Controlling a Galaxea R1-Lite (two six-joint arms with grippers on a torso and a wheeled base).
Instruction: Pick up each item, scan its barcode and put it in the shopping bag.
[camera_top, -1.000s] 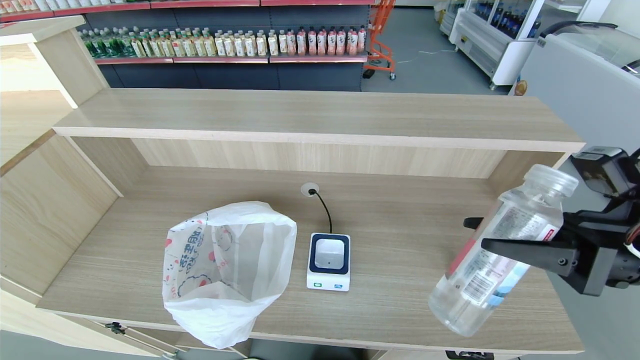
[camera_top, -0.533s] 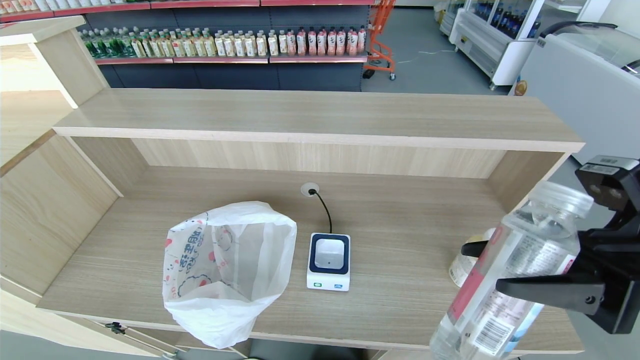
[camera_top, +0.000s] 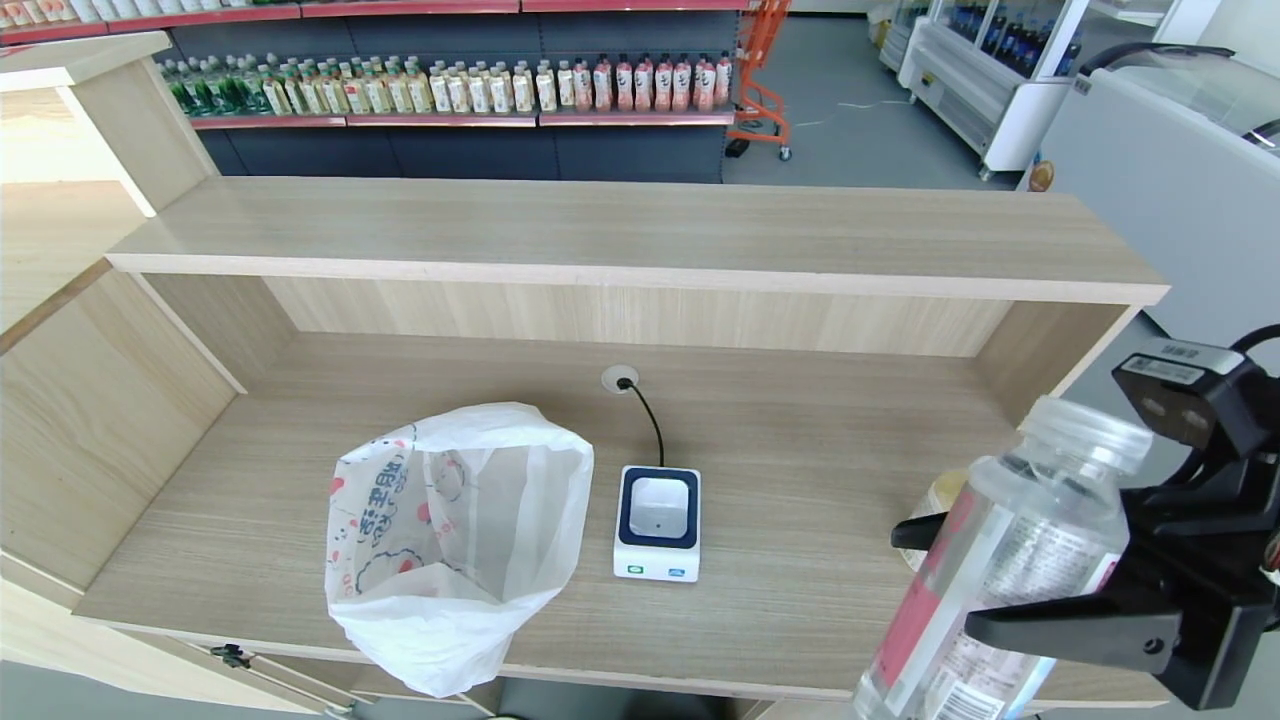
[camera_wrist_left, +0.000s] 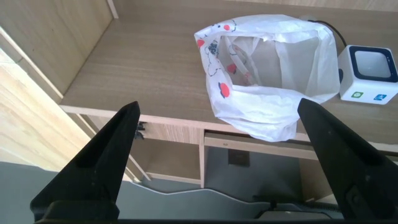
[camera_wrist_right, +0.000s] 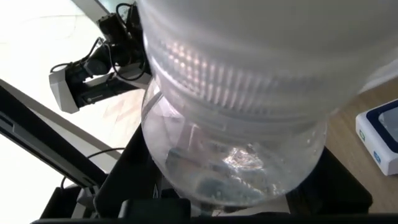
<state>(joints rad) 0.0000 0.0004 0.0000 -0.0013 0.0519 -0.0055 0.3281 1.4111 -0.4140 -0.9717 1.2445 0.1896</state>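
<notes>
My right gripper (camera_top: 940, 582) is shut on a clear water bottle (camera_top: 1010, 560) with a red and white label, held tilted above the counter's front right corner. From the wrist, the bottle (camera_wrist_right: 236, 112) looms close between the jaws. The white shopping bag (camera_top: 455, 530) stands open at the front left of the counter, with the white barcode scanner (camera_top: 657, 522) just to its right. A pale item (camera_top: 937, 497) rests on the counter behind the bottle, mostly hidden. My left gripper (camera_wrist_left: 219, 106) hangs open above and in front of the counter's front edge, facing the bag (camera_wrist_left: 267, 81) and scanner (camera_wrist_left: 368, 74).
The wooden counter (camera_top: 800, 450) has a raised back ledge (camera_top: 640, 235) and side walls. The scanner's black cable (camera_top: 650, 420) runs to a hole at the back. Bare counter lies between the scanner and the bottle.
My right gripper has carried the bottle toward the counter's front edge, then slightly left. This uncovered the pale item behind it. Bag and scanner have not moved.
</notes>
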